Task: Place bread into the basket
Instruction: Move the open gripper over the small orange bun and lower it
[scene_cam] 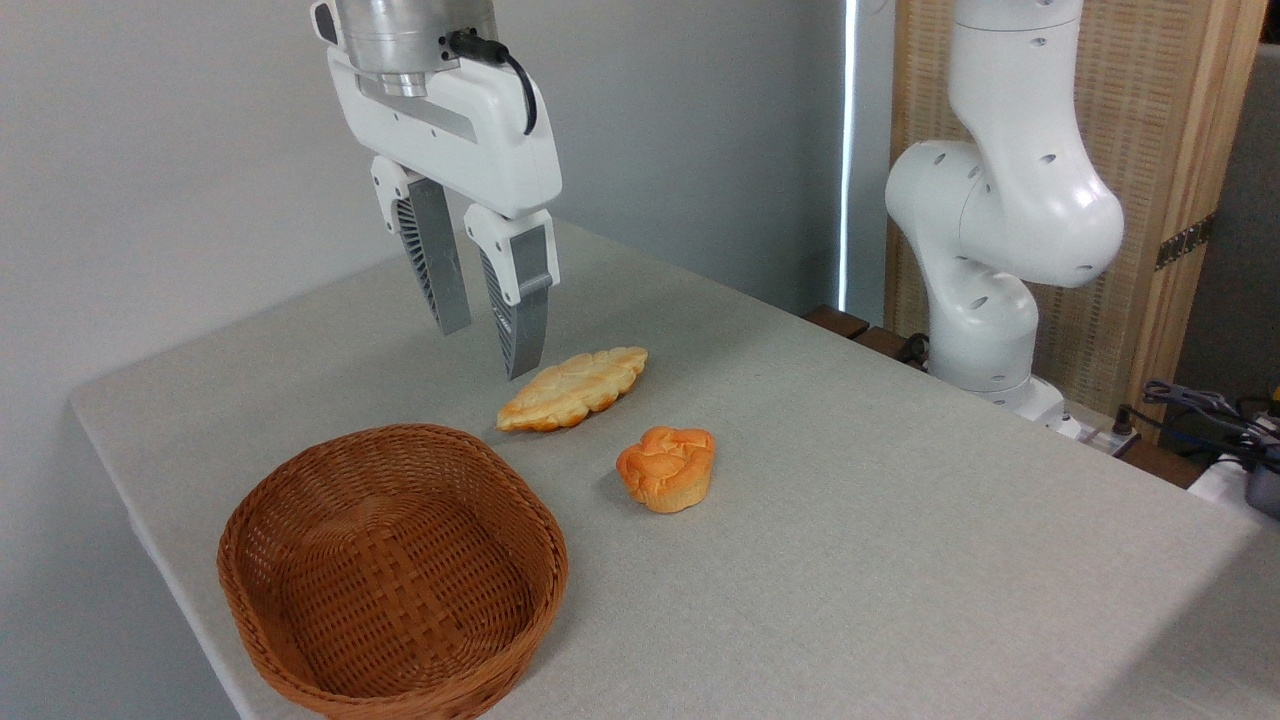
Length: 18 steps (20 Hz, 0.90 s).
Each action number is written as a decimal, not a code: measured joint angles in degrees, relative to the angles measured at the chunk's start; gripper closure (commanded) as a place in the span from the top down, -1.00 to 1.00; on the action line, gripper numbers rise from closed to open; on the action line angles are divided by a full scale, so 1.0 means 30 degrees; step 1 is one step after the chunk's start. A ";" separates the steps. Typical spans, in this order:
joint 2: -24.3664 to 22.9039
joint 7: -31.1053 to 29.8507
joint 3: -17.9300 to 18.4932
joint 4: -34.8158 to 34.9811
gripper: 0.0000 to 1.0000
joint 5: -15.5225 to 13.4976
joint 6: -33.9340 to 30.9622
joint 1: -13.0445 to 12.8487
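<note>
A grey cloth-covered bench (850,520) fills most of the view, set against a pale grey wall. At the far right the white arm (1000,200) rises from its base beside a slatted wooden screen (1170,200), with a tangle of cables (1210,420) lying at the bench's right edge.

The basket (392,575), woven of reddish-brown wicker, sits at the front left of the bench with nothing inside it. Its wide oval rim stands open to the camera.

Above and behind the basket hangs the tool (490,345), white-bodied with a black cable at its wrist. Its two ribbed grey fingers (440,260) point down, held fully open with a wide gap between them and nothing pinched. The tips stop short of the bench, and the nearer tip appears just left of and above the pastry's end.

The pastry (572,388), long, flat and pale golden, lies just beyond the basket's far rim, between the tool and the bread.

The bread (667,466), a small orange-golden bun with a knotted top, rests on the bench to the right of the basket and just in front of the pastry, touching neither. Bare cloth lies between the bread and the basket.
</note>
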State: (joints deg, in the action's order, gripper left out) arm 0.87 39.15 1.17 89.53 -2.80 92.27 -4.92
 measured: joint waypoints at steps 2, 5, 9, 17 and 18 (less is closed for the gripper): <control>0.0001 0.0000 -0.0031 0.0005 1.00 0.0000 -0.0056 -0.0010; 0.0005 -0.0015 -0.0267 0.0039 1.00 0.0001 -0.0253 -0.0139; 0.0008 -0.0015 -0.0266 0.0059 1.00 0.0001 -0.0578 -0.0170; -0.0675 -0.0015 -0.0235 0.1073 1.00 0.0001 -0.0438 -0.0132; -0.1082 -0.0015 -0.0222 0.1555 1.00 0.0001 -0.0164 -0.0068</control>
State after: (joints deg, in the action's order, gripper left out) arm -2.37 39.11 0.51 94.19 -2.80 91.78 -5.13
